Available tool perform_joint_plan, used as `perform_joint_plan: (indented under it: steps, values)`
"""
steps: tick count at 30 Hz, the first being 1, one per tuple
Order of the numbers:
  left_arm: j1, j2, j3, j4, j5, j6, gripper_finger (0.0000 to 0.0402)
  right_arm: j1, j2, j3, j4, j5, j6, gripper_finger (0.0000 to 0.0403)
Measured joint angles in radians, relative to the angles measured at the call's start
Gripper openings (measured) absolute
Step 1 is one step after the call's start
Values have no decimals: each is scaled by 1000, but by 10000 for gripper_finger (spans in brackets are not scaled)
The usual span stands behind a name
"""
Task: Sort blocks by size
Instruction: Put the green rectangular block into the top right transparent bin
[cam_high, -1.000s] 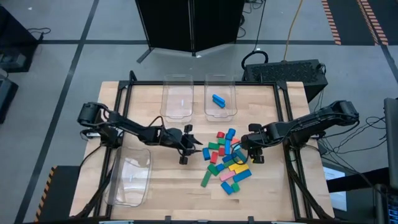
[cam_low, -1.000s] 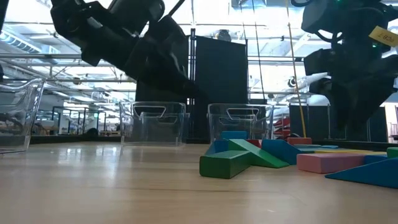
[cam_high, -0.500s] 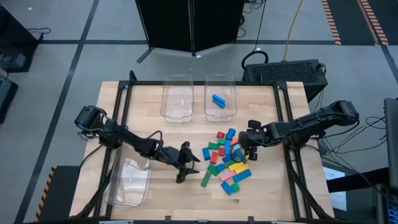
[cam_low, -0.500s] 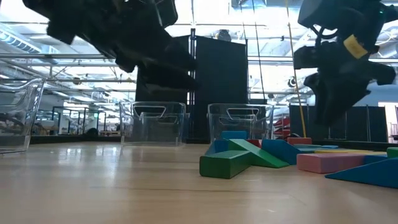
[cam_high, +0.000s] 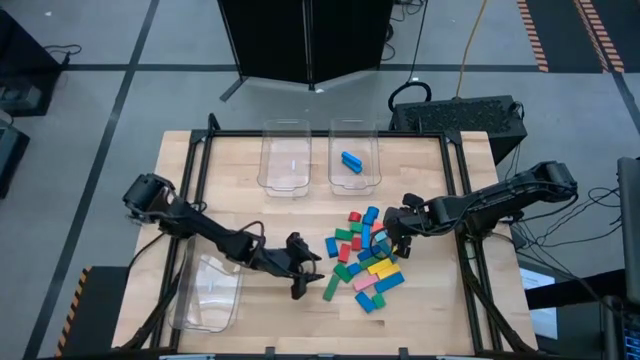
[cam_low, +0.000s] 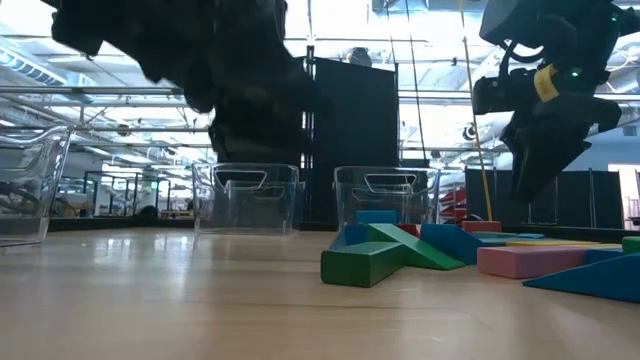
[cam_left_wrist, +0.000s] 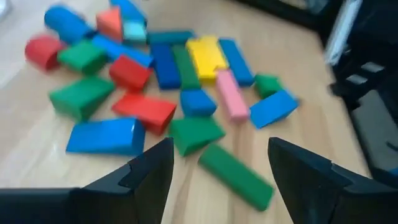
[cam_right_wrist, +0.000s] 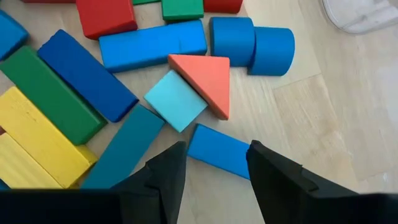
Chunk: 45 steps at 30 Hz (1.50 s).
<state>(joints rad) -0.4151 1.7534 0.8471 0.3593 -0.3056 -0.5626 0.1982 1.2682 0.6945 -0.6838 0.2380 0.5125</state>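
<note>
A pile of coloured blocks (cam_high: 362, 262) lies on the wooden table right of centre; it also shows in the low view (cam_low: 400, 255). Two blue blocks lie in the far right clear bin (cam_high: 374, 170). My left gripper (cam_high: 305, 272) is open and empty above the table, just left of the pile; a long green block (cam_left_wrist: 236, 177) lies ahead of its fingers. My right gripper (cam_high: 390, 240) is open and empty over the pile's right side, with a small blue block (cam_right_wrist: 217, 150) below, between its fingers.
A second clear bin (cam_high: 285, 160) stands at the far middle, and a third (cam_high: 210, 290) at the near left beside my left arm. Bare wood lies between the bins and the pile. The black table frame (cam_high: 465, 180) runs along the right side.
My left gripper has swung from the table's middle toward the near edge, staying open beside the pile's left end. My right gripper has shifted a little toward the table's left, over the pile. The blocks have kept their places.
</note>
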Motion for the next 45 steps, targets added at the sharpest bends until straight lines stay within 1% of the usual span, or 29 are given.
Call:
perform_joint_plan:
  steps: [5,10,13,16,23,26,30,45]
  values:
    - [-3,89,114,-162,0,-45,261,0,0,0,0,0,0,164]
    - [-1,137,244,-341,-37,-115,259,0,0,0,-1,-1,0,164]
    - [10,174,309,-382,-36,-156,259,0,1,0,-6,-3,0,164]
    - [27,212,375,-429,11,-182,258,0,0,0,-11,-3,0,164]
    - [30,309,504,-617,111,-255,258,0,0,0,-25,-4,11,164]
    - [31,323,518,-638,123,-273,258,0,0,0,-26,-4,24,164]
    - [31,323,520,-629,105,-318,258,0,0,0,-27,-4,25,164]
    - [28,332,520,-624,82,-350,258,0,0,0,-27,-4,19,164]
